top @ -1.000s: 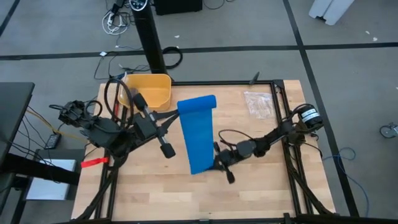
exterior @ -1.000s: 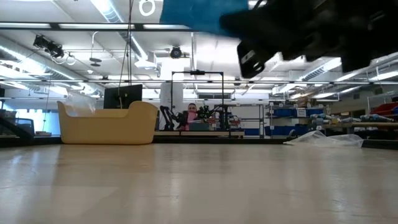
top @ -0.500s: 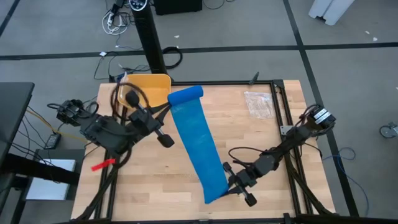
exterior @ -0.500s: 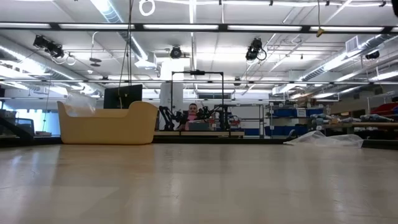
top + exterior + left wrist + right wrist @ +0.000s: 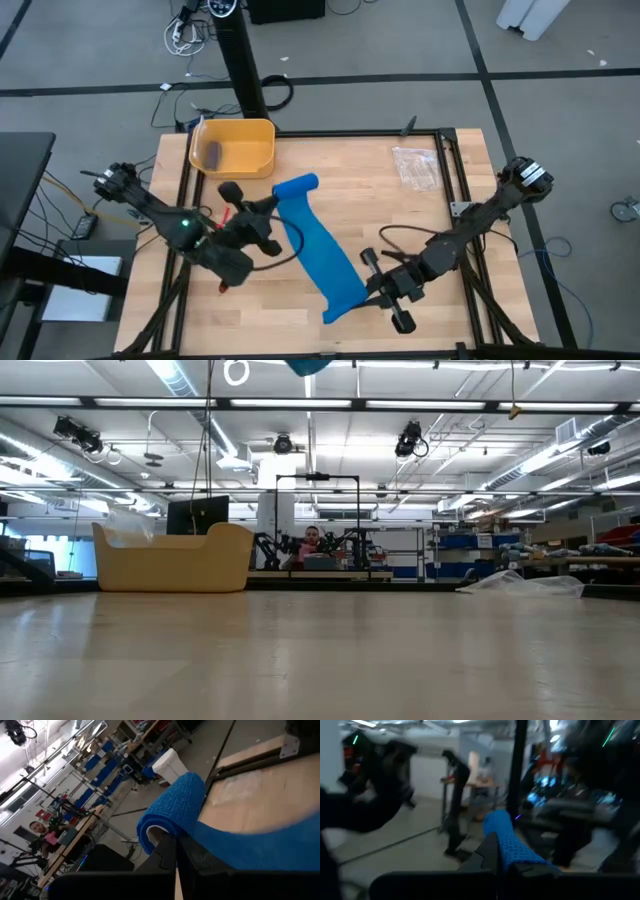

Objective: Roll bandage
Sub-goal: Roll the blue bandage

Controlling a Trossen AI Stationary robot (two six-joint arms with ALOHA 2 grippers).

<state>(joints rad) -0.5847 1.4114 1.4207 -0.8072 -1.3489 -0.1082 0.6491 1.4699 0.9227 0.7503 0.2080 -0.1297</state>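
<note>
Bandage (image 5: pixel 318 247): bright blue band, stretched in the air above the table between both arms, a small rolled portion at the end nearer the bin, the rest flat and slightly twisted. In the low view, only a sliver of blue at the upper edge, so well clear of the surface.

Left gripper (image 5: pixel 268 222): closed on the rolled end; in the left wrist view, roll seated between the dark fingers. Right gripper (image 5: pixel 376 291): clamped on the flat free end near the front of the table, band seen running out from between its fingers in the right wrist view.

Risks, as judged:
- Slipping of the soft fabric from either grip under too much tension.
- Loose, uneven or skewed winding if the twist is carried into the roll.
- Sagging onto the table if tension is lost.

Table (image 5: pixel 430 230): pale wood planks, dark frame. Yellow bin (image 5: pixel 235 150) at the far left corner, holding a dull small cylinder (image 5: pixel 213 153). Clear plastic packet (image 5: pixel 416 165) at the far right. Red object (image 5: pixel 228 213) near the left arm, partly hidden.

Room: workshop, bright ceiling lights, shelving, a seated person (image 5: pixel 311 542) far behind.
</note>
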